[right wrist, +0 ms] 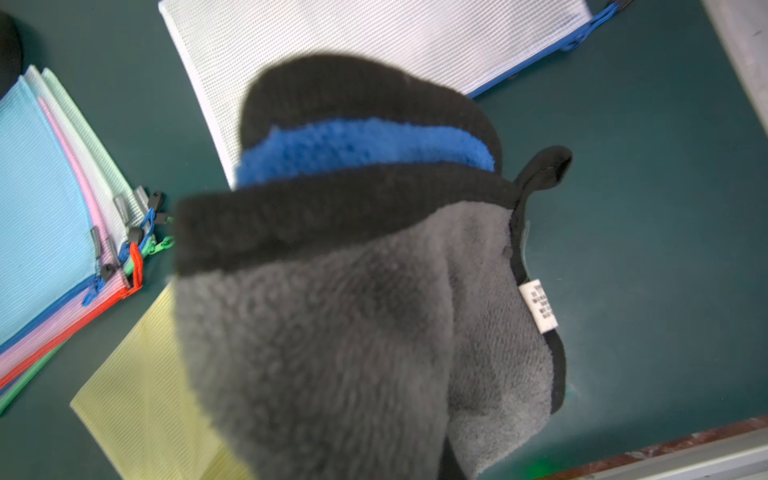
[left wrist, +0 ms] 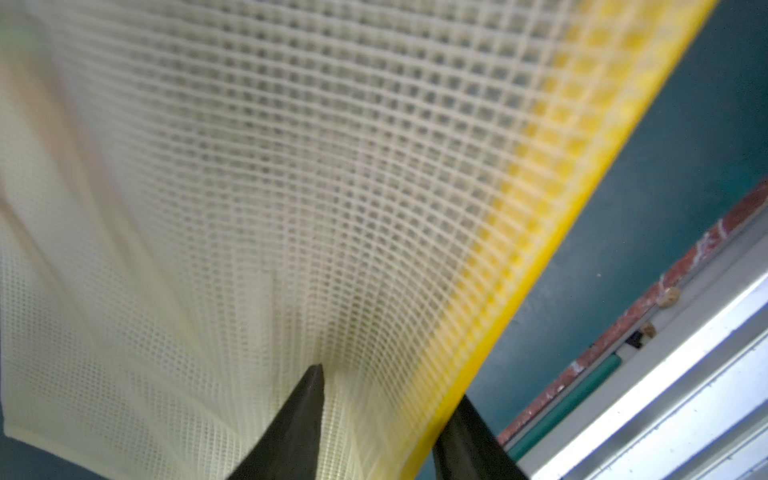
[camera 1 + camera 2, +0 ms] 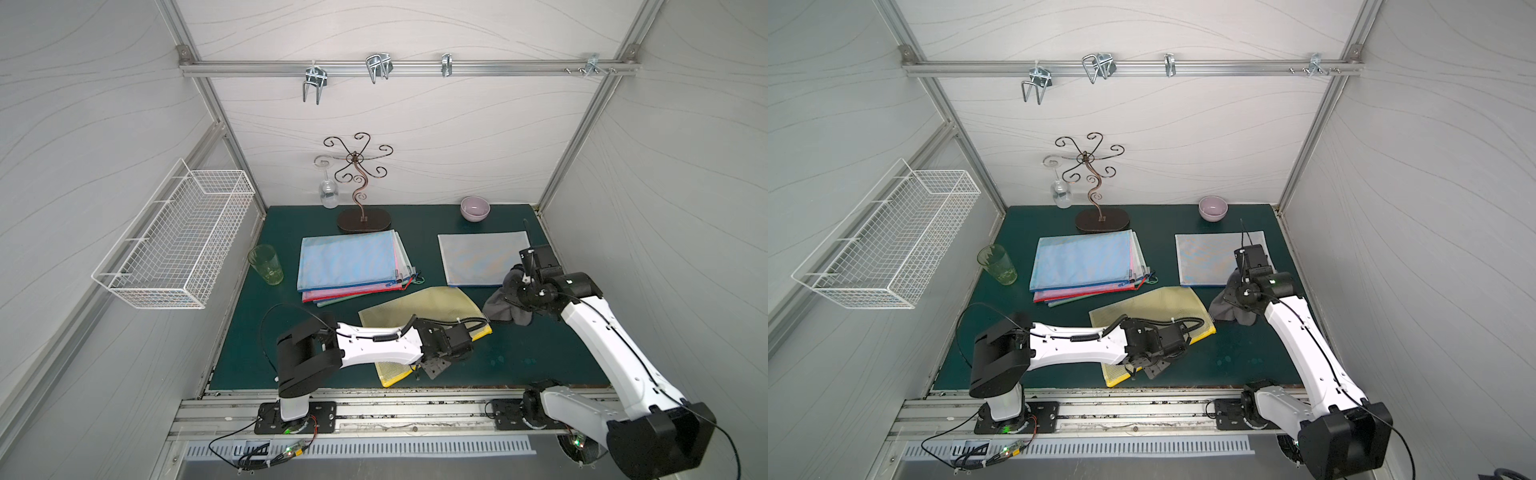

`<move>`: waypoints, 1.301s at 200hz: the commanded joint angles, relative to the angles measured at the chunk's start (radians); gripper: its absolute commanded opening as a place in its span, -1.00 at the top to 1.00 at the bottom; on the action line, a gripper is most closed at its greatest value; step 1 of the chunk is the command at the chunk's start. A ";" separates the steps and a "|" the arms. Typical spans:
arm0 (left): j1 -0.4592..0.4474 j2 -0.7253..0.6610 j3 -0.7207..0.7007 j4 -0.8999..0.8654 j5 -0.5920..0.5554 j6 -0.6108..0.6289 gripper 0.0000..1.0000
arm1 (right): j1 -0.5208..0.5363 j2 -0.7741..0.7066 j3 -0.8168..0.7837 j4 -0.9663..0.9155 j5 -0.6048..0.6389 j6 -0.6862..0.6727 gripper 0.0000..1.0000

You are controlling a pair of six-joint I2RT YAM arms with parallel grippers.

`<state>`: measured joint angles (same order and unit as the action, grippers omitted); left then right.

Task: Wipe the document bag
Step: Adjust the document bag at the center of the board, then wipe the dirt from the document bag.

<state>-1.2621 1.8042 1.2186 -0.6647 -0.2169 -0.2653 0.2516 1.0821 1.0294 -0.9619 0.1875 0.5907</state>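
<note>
Scanning the room: white wavy-grain wall panels in an aluminium frame, a rail (image 3: 374, 68) with metal hooks across the back, and a white wire basket (image 3: 178, 237) on the left wall. The floor is a dark green mat (image 3: 540, 353) with a metal track along its front edge.

At the back of the mat are a scrolled metal stand (image 3: 361, 195) with a wine glass (image 3: 329, 193) hanging upside down, and a purple bowl (image 3: 475, 208). A green tumbler (image 3: 266, 264) stands at the left. A stack of coloured mesh bags (image 3: 347, 262) sits mid-mat, with a white mesh bag (image 3: 478, 257) to its right.

The yellow mesh document bag (image 3: 415, 307) lies at an angle at front centre, under the left arm.

In the left wrist view the left gripper (image 2: 390, 384) is parted, its black fingers (image 2: 299, 415) moderately apart. The bag's yellow border runs through the gap and the mesh bows around it. No clamp is visible.

The right gripper (image 3: 513, 297) is closed on a grey cloth (image 1: 332, 332) with black trim and a blue underside. The cloth hangs just beside the yellow bag's right corner, near the white bag's front edge. Whether it touches the mat is unclear.
</note>
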 commanded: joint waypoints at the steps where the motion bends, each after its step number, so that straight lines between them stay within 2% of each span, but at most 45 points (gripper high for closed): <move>1: 0.030 -0.104 -0.037 0.037 0.003 -0.066 0.01 | 0.001 -0.012 0.016 -0.046 0.042 0.016 1.00; 35: 0.115 -0.265 -0.188 0.111 0.084 -0.176 -0.08 | 0.011 -0.028 0.017 -0.037 0.048 0.016 1.00; 67: 0.169 -0.357 -0.289 0.157 0.144 -0.233 -0.07 | 0.062 -0.034 -0.012 0.046 -0.013 0.000 1.00; 79: 0.184 -0.377 -0.310 0.164 0.146 -0.260 -0.06 | 0.092 0.000 -0.012 0.093 -0.090 -0.029 1.00; 99: 0.259 -0.402 -0.353 0.173 0.148 -0.364 0.07 | 0.174 0.144 0.036 0.135 -0.247 -0.078 1.00; 123: 0.392 -0.437 -0.432 0.201 0.185 -0.482 0.56 | 0.327 0.335 0.121 0.196 -0.394 -0.112 1.00; 139: 0.474 -0.470 -0.491 0.213 0.217 -0.527 0.77 | 0.433 0.473 0.207 0.234 -0.473 -0.135 1.00; 155: 0.525 -0.513 -0.549 0.226 0.241 -0.550 0.84 | 0.518 0.625 0.315 0.255 -0.556 -0.160 1.00; 178: 0.573 -0.534 -0.621 0.237 0.277 -0.571 0.88 | 0.603 0.819 0.470 0.276 -0.598 -0.165 1.00; 216: 0.578 -0.548 -0.729 0.351 0.323 -0.647 0.89 | 0.609 1.031 0.576 0.379 -0.681 -0.075 1.00; 235: 0.578 -0.549 -0.743 0.368 0.316 -0.669 0.88 | 0.600 1.081 0.594 0.361 -0.648 -0.073 1.00; 260: 0.578 -0.543 -0.733 0.360 0.298 -0.672 0.86 | 0.554 1.054 0.512 0.336 -0.577 -0.068 1.00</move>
<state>-0.6876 1.2503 0.4927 -0.3222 0.0860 -0.8967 0.8520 2.1567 1.5833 -0.5938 -0.4419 0.5053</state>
